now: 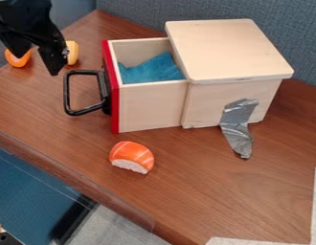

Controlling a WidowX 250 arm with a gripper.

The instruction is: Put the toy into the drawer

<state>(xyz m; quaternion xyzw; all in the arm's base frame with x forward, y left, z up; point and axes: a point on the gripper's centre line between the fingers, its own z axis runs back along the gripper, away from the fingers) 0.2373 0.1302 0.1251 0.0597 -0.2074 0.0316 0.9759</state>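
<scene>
My gripper (38,56) hangs at the upper left, left of the drawer's handle, with its fingers spread apart and nothing between them. The wooden drawer (148,106) with a red front is pulled out of its box, its black handle facing left. A blue cloth (152,70) lies inside it. On the table in front of the drawer sits an orange and white sushi toy (131,155), apart from the gripper. An orange toy (18,58) and a yellow toy (72,52) are partly hidden behind the gripper.
The box (228,50) has a pale wooden lid and stands at the upper right of the brown table (205,191). Grey tape (237,127) runs from its side to the tabletop. Blue-grey partitions rise behind, and the table's edge slants across the lower left.
</scene>
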